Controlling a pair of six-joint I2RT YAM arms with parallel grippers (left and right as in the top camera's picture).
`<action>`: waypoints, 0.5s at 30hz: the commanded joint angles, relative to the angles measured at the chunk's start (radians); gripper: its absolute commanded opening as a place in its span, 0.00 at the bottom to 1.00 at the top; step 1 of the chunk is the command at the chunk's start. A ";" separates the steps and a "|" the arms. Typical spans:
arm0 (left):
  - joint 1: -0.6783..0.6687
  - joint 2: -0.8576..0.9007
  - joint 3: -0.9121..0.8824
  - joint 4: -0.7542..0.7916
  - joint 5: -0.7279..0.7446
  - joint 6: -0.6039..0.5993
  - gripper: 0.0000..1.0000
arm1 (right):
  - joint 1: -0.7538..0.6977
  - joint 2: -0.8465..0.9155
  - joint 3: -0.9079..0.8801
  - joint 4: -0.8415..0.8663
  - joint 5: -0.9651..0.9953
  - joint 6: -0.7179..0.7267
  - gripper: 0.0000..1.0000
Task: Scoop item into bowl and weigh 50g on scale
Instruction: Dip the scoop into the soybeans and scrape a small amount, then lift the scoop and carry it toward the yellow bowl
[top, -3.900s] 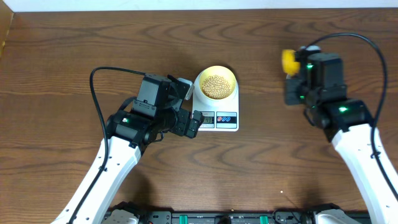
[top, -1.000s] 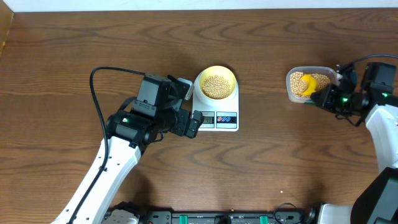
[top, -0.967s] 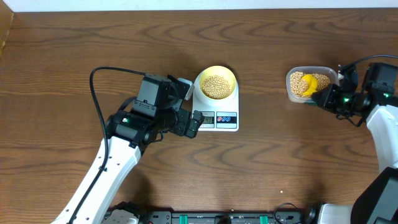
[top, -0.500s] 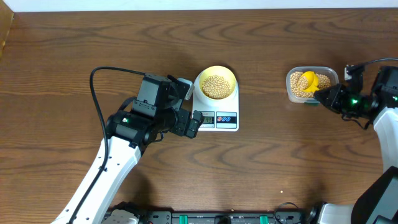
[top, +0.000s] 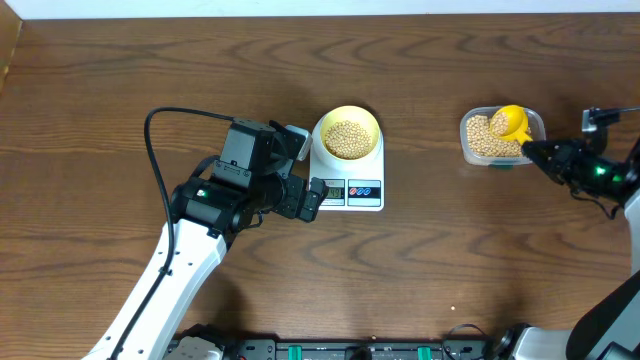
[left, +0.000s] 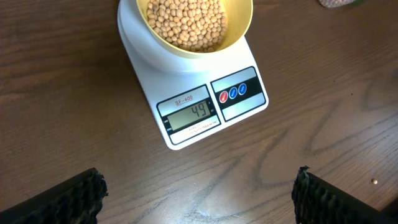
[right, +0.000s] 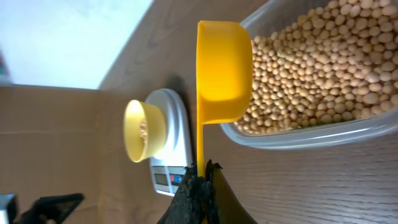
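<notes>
The pale yellow bowl (top: 347, 135) holds a heap of tan beans (left: 186, 22) and stands on the white scale (top: 350, 188), whose display (left: 188, 114) reads 49. My left gripper (top: 305, 170) stays open at the scale's left front corner, its fingertips (left: 68, 199) spread wide over bare wood. My right gripper (top: 537, 152) is shut on the handle of a yellow scoop (top: 510, 122). The scoop's cup (right: 222, 68) hangs tilted over the clear tub (right: 323, 134) of beans (right: 311, 68); it holds beans. The bowl (right: 138, 130) and scale (right: 174, 124) show far behind.
The clear plastic tub (top: 470, 150) sits on the brown wooden table at the right, well apart from the scale. A black cable (top: 150, 150) loops off the left arm. A pale wall edge (top: 300, 8) runs along the table's back.
My right gripper has drawn back to the right, and the scoop has shifted from the tub's middle toward its far right corner, tilting up. The left arm has not moved.
</notes>
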 joint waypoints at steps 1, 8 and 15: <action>0.003 0.000 0.001 0.001 -0.008 0.014 0.98 | -0.022 0.003 -0.006 -0.004 -0.098 0.024 0.01; 0.003 0.000 0.001 0.001 -0.008 0.014 0.98 | -0.017 0.003 -0.006 -0.004 -0.253 0.026 0.01; 0.003 0.000 0.001 0.001 -0.008 0.014 0.98 | 0.032 0.003 -0.006 -0.003 -0.280 0.138 0.01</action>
